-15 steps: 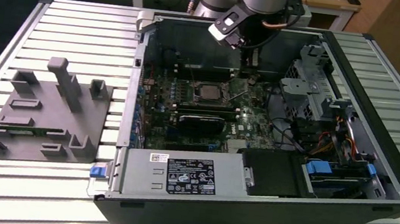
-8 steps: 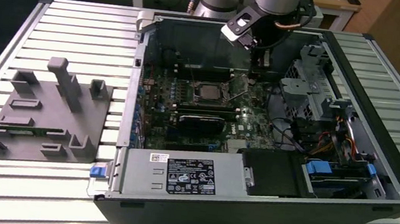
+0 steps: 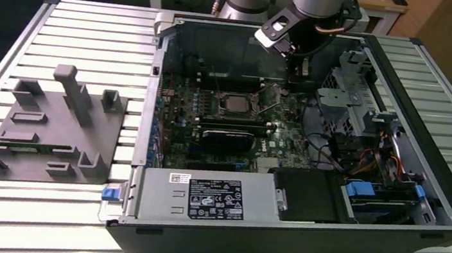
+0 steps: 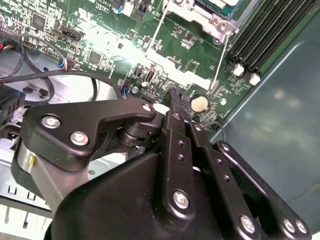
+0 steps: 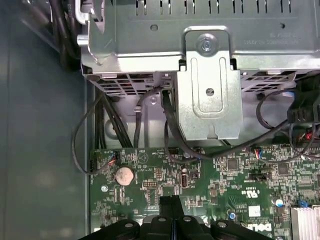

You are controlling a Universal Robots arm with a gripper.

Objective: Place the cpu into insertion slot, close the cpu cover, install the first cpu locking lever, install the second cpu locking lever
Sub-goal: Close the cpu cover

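Over the board, gripper point(image 4: 177, 97): black, jointed and studded with screws; it hangs just above the green board point(image 5: 220, 185) and touches nothing.
Fingers point(image 4: 172, 130): flat, matte black bars, pressed together from base to tip with nothing between them.
Coin cell point(image 5: 124, 175): round, pale and shiny, flat on the board just beside the fingertips.
Bracket point(image 5: 210, 95): bare folded sheet metal, dull silver, with one screw near its rounded end; it stands at the board's edge, beyond the fingertips.
Cables point(image 5: 80, 145): thin, black and rubbery, looping from under the metal cage down to the board.
Wire levers point(image 4: 220, 55): two thin bright rods running out from the slot's corners over the board, near the gripper.
Long slots point(image 4: 265, 30): narrow black parallel strips with white end clips, beside the slot.
Slot point(image 3: 233, 105): square, with a pale grey centre and a silvery metal rim, in the middle of the board; it sits apart from the gripper, toward the exterior view's left.
Cpu: whether it lies in the slot, I cannot tell.
Case point(image 3: 298, 245): black box, open on top, lying on its side.
Table point(image 3: 90, 38): ribbed, pale metal slats.
Fixture point(image 3: 53, 131): grey matte block with upright posts, on the table at the exterior view's left of the case.
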